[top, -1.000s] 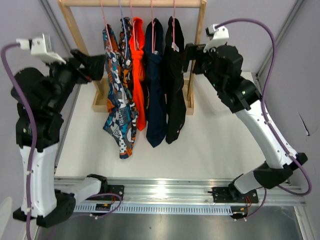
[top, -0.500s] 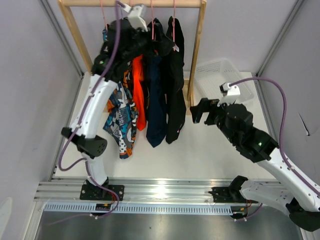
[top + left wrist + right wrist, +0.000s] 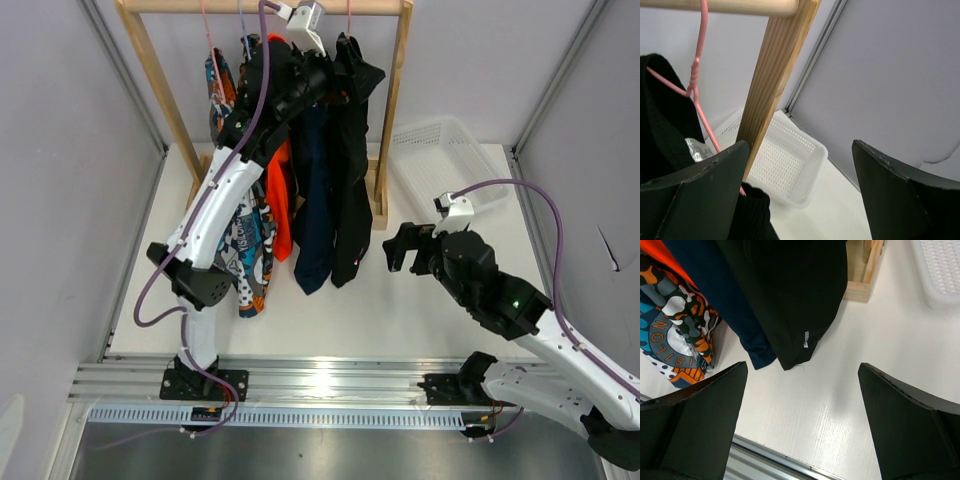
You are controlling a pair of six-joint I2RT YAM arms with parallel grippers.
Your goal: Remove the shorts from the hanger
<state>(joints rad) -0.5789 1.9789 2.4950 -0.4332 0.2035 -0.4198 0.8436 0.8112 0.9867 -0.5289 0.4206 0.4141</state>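
The black shorts hang soft and floppy on a pink hanger at the right end of the wooden rail — light, best pinched at the thick waistband. The left gripper is up there, spread wide, holding nothing — same for the right gripper, low down.

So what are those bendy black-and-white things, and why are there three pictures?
They are two robot arms. One picture looks down from above; the other two come from small cameras on the arms' wrists. Shorts hang on pink hangers from a wooden rack. A white basket sits on the table. The left pincer is up by the black pair's hanger; the right pincer is low, near the hems. Both are open and hold nothing.
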